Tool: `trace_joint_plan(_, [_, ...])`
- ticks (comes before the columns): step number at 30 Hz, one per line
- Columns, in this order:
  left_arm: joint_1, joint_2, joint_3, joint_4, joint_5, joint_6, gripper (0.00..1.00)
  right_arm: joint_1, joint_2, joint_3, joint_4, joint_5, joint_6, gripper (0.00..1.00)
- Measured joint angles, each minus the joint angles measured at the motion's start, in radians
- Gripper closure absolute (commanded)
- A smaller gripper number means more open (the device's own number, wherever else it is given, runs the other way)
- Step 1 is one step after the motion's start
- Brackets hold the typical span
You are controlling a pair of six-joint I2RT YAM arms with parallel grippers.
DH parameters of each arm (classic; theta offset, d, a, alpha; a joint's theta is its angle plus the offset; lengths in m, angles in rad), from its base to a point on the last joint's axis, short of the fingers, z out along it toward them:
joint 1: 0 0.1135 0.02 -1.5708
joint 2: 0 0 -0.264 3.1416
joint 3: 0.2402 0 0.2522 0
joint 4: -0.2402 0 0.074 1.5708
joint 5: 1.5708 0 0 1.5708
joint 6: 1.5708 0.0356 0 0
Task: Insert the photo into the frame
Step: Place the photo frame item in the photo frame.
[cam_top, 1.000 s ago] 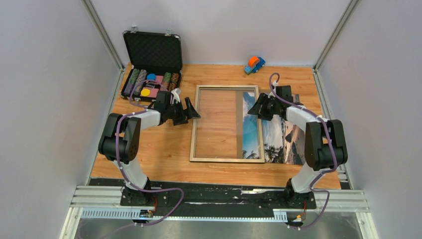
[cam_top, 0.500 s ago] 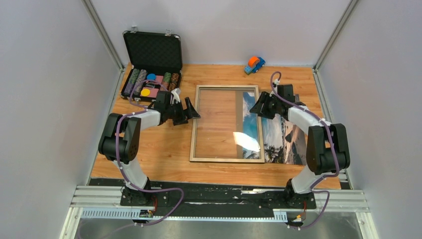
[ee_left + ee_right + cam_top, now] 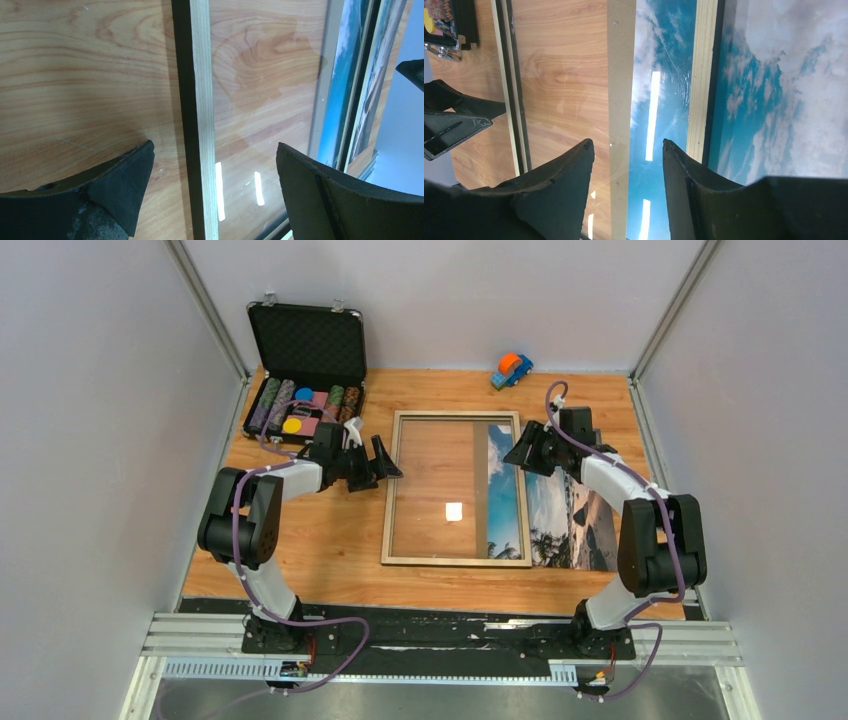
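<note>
1. Two grippers flank the frame (image 3: 391,500), which lies flat on the wooden table (image 3: 320,550) with its pale wood face up.
2. Far left of the frame, past its far corner, an open black chip case (image 3: 305,370) stands with its lid raised and rows of coloured chips inside.
3. Just left of the frame, by the far part of its left rail, sits the left gripper (image 3: 385,462). Its jaws are spread wide and grasp nothing. In the left wrist view the left gripper (image 3: 215,150) straddles that rail (image 3: 200,100), one finger over bare table and the other over the glass. Whether the fingertips touch the frame cannot be told.
4. Inside the frame, the left part of the pane shows plain wood grain, and a small bright glint sits near the middle of the glass.
5. Under the frame's right side lies the photo (image 3: 570,525). Its left strip shows through the glass, while the rest pokes out flat on the table to the right of the frame.
6. Over the far half of the frame's right rail hangs the right gripper (image 3: 518,454). Its jaws stand partly apart, released, with nothing between them. The right wrist view shows the right gripper (image 3: 626,150) above the glass, and blue sky of the photo (image 3: 774,75) on both sides of the right rail.
7. Beyond the frame's far right corner, a small toy car (image 3: 511,369) sits near the back wall.
</note>
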Motion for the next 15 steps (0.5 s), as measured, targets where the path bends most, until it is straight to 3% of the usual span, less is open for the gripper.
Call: trace_joint_plan(15, [0.000,-0.015,0.000,-0.022,-0.006,0.009,0.00,-0.013,-0.013,0.000,0.000,0.074,-0.089,0.48])
